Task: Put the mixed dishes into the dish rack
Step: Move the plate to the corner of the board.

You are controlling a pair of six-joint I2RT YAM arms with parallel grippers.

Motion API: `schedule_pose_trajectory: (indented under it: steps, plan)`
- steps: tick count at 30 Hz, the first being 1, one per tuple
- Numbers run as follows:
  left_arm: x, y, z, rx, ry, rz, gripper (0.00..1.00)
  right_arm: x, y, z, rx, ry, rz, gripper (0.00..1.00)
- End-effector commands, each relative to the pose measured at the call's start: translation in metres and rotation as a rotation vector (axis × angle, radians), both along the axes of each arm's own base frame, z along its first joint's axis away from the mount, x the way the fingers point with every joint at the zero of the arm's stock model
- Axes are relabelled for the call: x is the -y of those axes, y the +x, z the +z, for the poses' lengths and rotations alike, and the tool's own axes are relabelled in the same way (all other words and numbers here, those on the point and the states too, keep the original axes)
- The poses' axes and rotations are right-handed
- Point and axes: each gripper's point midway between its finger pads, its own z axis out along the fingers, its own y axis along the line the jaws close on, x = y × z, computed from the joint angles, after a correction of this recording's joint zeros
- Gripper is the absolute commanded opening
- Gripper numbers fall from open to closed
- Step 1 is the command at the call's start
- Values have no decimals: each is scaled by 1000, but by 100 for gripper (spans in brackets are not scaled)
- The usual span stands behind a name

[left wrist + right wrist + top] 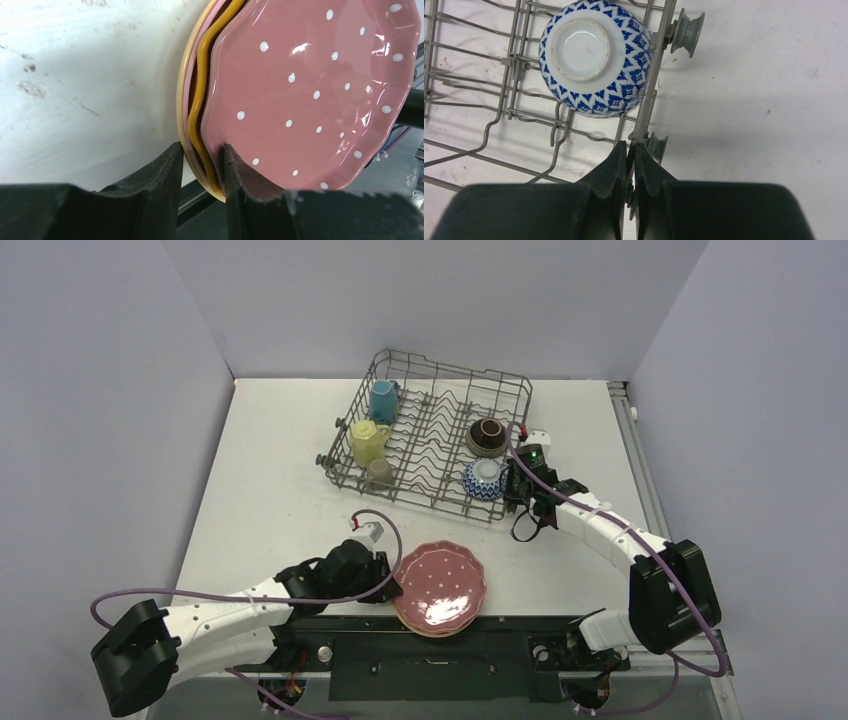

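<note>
A pink white-dotted scalloped plate [441,580] tops a stack at the table's near edge, over an orange plate [202,75] and a tan plate [180,85]. My left gripper [201,146] is shut on the stack's left rim, one finger on the pink plate's face and the other under the tan plate. The grey wire dish rack [440,375] stands at the back centre. My right gripper [631,145] is shut on the rack's front right rim wire, just below an upturned blue-white patterned bowl [594,60].
In the rack stand a light-blue mug [383,398], a pale-yellow mug [368,440] and a small olive mug [379,473] on the left, with a dark-brown bowl [487,437] on the right. Small grey wheels [687,31] stick out from the rack's side. Grey walls enclose the table.
</note>
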Motion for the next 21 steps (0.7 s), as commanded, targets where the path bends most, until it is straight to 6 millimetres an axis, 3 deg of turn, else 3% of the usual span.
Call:
schedule_pose_trajectory:
  steps: [1, 12, 18, 21]
  plan:
    - [4, -18, 6, -6, -22, -52, 19, -54, -28, -11, -64, 109, 157, 0]
    - [3, -30, 9, -9, -27, -74, 20, -117, -43, -5, -63, 114, 262, 0]
    - [0, -34, 10, -16, -27, -83, 25, -156, -53, -8, -73, 130, 322, 0]
    - [-1, -34, 13, -9, -23, -80, 33, -173, -56, -11, -83, 134, 348, 0]
